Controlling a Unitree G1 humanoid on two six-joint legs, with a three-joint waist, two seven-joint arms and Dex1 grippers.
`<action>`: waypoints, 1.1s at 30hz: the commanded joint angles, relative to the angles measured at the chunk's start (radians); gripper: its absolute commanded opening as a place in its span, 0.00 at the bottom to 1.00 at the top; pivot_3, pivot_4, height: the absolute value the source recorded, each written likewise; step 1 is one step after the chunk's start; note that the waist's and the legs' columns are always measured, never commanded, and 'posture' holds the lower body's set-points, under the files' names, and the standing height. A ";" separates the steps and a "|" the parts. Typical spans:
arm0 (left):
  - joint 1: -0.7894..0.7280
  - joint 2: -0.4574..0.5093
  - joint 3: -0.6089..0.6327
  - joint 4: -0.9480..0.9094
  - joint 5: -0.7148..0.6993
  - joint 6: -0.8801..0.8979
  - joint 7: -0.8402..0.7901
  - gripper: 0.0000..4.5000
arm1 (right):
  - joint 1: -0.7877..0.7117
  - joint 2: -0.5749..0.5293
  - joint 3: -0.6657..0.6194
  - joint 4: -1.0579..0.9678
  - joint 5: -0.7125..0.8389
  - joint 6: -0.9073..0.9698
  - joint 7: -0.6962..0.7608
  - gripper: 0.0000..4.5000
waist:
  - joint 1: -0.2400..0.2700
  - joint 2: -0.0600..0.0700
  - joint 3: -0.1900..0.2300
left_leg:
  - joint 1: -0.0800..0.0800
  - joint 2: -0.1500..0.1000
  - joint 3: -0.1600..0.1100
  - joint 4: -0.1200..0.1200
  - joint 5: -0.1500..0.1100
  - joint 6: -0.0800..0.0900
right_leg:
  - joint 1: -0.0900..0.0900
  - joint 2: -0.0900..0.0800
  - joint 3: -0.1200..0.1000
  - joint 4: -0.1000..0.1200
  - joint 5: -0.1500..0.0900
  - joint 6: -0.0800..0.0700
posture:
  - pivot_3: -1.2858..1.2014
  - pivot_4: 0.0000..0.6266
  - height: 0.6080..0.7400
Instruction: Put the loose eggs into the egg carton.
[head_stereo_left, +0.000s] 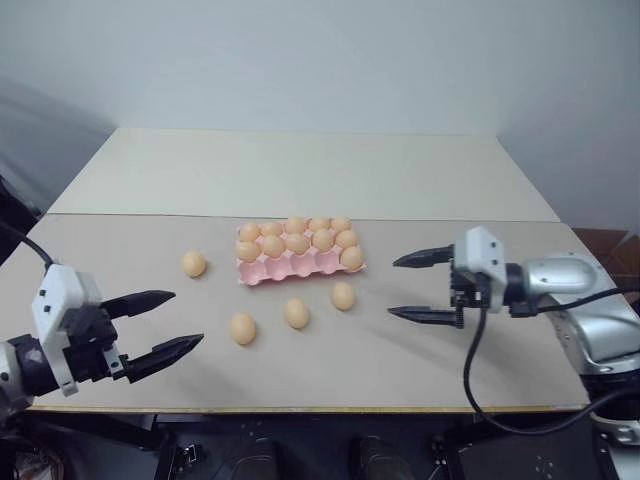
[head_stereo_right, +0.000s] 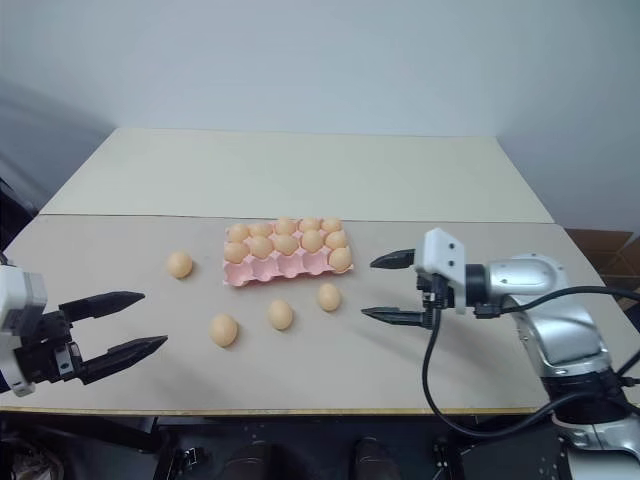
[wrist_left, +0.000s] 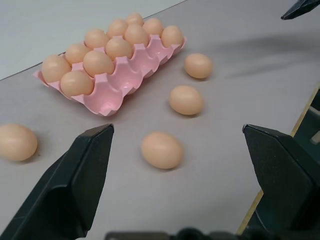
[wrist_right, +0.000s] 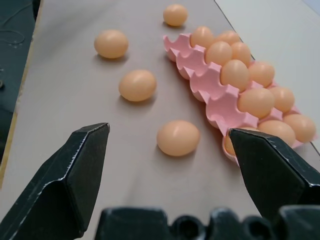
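Eggs you still have to deal with number four: three loose eggs (head_stereo_left: 296, 313) lie in a shallow arc on the worktop (head_stereo_left: 400, 370) just in front of the egg carton (head_stereo_left: 290, 266), and a fourth egg (head_stereo_left: 194, 264) sits by itself off the carton's left end. You can see the pink carton lying flat near the middle of the worktop, its two far rows full and the near row holding one egg at its right end, with four near cups bare. Your left end effector (head_stereo_left: 158, 325) hovers over the near left of the worktop, fingers spread wide and holding nothing, aimed toward the loose eggs. Your right end effector (head_stereo_left: 424, 286) hangs above the worktop to the right of the carton, pointing left, fingers likewise wide apart and empty, near the rightmost loose egg (wrist_right: 178, 137) without touching it.
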 joint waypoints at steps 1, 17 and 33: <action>-0.015 0.007 0.005 -0.003 0.004 -0.023 -0.006 1.00 | -0.034 0.028 0.052 -0.010 -0.063 -0.035 -0.021 0.98 | 0.001 0.000 0.000 | 0.000 0.000 0.000 0.000 0.000 0.000 | 0.000 0.000 0.000 0.000 0.000 0.000 | 0.52 0.24 1.00; -0.038 0.006 -0.042 0.007 0.036 -0.041 -0.008 1.00 | -0.204 0.261 0.303 0.354 -0.413 -0.166 -0.159 0.98 | -0.002 0.000 0.000 | -0.003 0.001 0.001 0.000 0.000 0.000 | -0.003 0.002 0.001 0.001 0.001 -0.001 | 0.52 0.24 1.00; -0.030 -0.006 -0.033 0.003 0.055 -0.049 -0.017 1.00 | -0.234 0.302 0.226 0.266 -0.351 -0.113 -0.147 0.55 | -0.013 0.000 0.000 | -0.002 0.005 0.001 0.000 0.000 0.000 | -0.005 0.006 0.001 0.002 0.004 0.003 | 0.52 0.24 1.00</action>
